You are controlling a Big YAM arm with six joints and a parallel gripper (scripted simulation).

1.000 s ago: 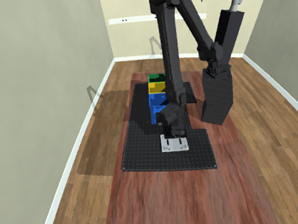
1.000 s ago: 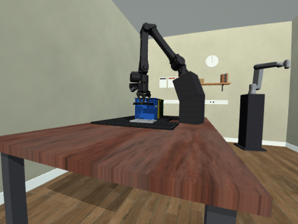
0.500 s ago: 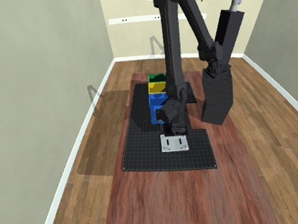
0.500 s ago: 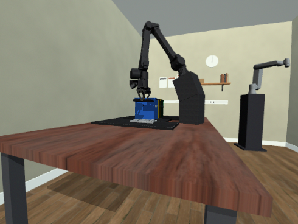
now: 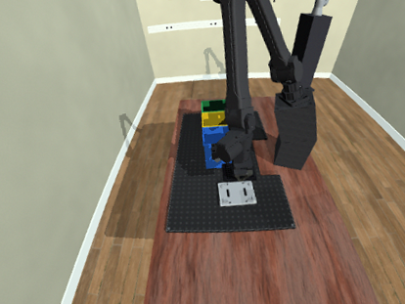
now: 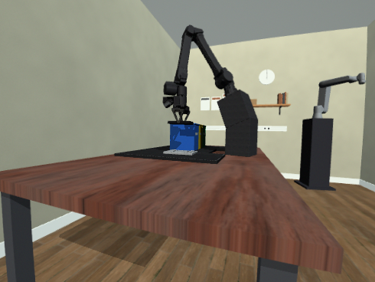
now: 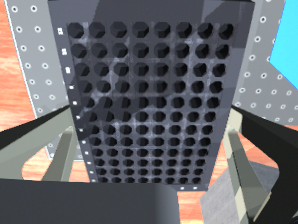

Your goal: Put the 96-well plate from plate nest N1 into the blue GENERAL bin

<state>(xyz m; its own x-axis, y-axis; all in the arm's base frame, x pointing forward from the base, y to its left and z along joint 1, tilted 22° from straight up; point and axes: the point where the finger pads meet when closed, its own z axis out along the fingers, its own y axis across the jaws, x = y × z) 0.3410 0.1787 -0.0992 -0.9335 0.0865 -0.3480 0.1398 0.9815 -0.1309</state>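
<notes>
My gripper (image 6: 180, 117) (image 7: 150, 111) is shut on the dark 96-well plate (image 7: 149, 83) (image 6: 180, 122), one finger on each long side. It holds the plate level in the air, at about the height of the blue bin's rim. The white plate nest N1 (image 5: 237, 193) (image 6: 180, 152) lies bare on the black perforated mat (image 5: 200, 207) (image 6: 145, 153), in front of the bins. The blue bin (image 5: 212, 137) (image 6: 184, 138) (image 7: 288, 50) stands upright just behind the nest. In the top view the arm hides part of the plate.
A yellow bin (image 5: 213, 117) (image 6: 201, 135) and a green bin (image 5: 213, 104) stand upright in a row behind the blue one. The arm's dark base block (image 5: 295, 130) (image 6: 239, 126) stands right of the bins. A second grey arm on a black pedestal (image 6: 315, 153) stands off the table.
</notes>
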